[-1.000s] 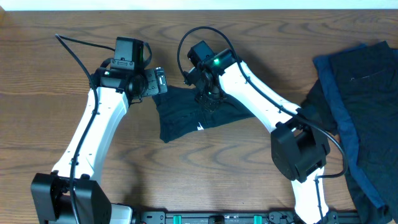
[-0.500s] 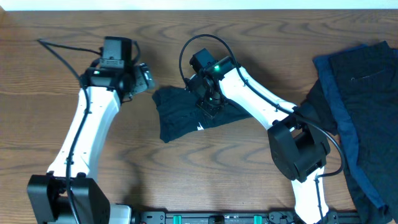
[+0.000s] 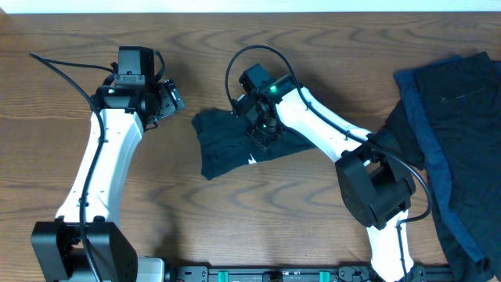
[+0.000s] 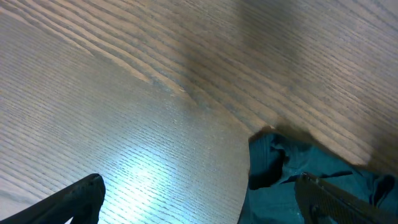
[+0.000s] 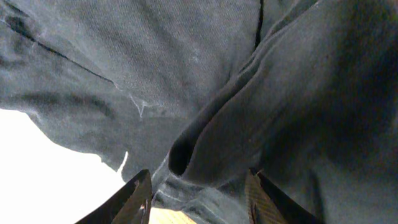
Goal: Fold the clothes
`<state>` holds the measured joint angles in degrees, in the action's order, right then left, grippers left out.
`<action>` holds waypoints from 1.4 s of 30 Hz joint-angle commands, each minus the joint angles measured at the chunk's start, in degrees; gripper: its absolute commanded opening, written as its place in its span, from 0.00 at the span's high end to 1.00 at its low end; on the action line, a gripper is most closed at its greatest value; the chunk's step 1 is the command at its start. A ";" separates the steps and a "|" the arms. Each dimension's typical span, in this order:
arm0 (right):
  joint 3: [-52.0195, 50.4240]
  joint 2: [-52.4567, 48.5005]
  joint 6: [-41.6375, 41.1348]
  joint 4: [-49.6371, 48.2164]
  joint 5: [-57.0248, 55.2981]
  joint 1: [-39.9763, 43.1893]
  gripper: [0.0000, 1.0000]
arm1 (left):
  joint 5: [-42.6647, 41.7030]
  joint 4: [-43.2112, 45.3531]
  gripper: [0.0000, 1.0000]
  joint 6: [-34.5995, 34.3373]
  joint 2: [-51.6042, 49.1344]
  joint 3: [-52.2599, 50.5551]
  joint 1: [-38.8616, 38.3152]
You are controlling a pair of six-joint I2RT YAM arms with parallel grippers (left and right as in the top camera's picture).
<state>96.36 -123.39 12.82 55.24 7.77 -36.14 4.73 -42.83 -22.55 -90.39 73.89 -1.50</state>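
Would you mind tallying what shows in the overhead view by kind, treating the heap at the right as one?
Grippers: 2 (left gripper, right gripper)
Dark garment lying alone: 1
Heap of dark and blue clothes: 1
Total: 4

White arms (image 3: 98, 168), black joints, looping black cables (image 3: 258, 48) (one green light (image 3: 272, 88)).
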 commanded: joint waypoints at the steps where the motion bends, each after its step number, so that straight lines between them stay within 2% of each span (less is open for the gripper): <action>1: -0.42 -0.48 0.52 -0.31 0.63 -0.68 0.54 | 0.90 -0.15 0.01 -0.70 -0.28 -0.55 0.15; 5: -0.48 -0.48 0.50 -0.35 0.61 -0.68 0.56 | 0.92 -0.15 0.01 -0.68 -0.28 -0.55 0.15; 23: -3.39 -0.48 0.52 -3.67 0.61 -0.68 0.54 | 0.92 -0.20 0.01 -0.68 -0.28 -0.55 0.15; 27: -3.37 -0.48 0.52 -3.91 0.61 -0.63 0.65 | 0.90 -0.22 0.01 -0.68 -0.28 -0.55 0.15; 31: -3.37 -0.46 0.52 -4.13 0.59 -0.63 0.71 | 0.90 -0.20 0.01 -0.68 -0.28 -0.55 0.15; 34: -3.37 -0.46 0.52 -4.11 0.57 -0.63 0.83 | 0.90 -0.22 0.01 -0.68 -0.28 -0.55 0.15; 37: -3.34 -0.46 0.52 -4.13 0.59 -0.63 0.99 | 0.90 -0.22 0.01 -0.68 -0.28 -0.55 0.15; 42: -1.84 -0.33 0.50 -2.69 0.63 -0.63 0.99 | 0.90 -0.22 0.01 -0.68 -0.28 -0.55 0.15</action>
<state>93.27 -123.37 13.19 51.92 7.94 -36.14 4.73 -43.03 -22.55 -90.39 73.89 -1.50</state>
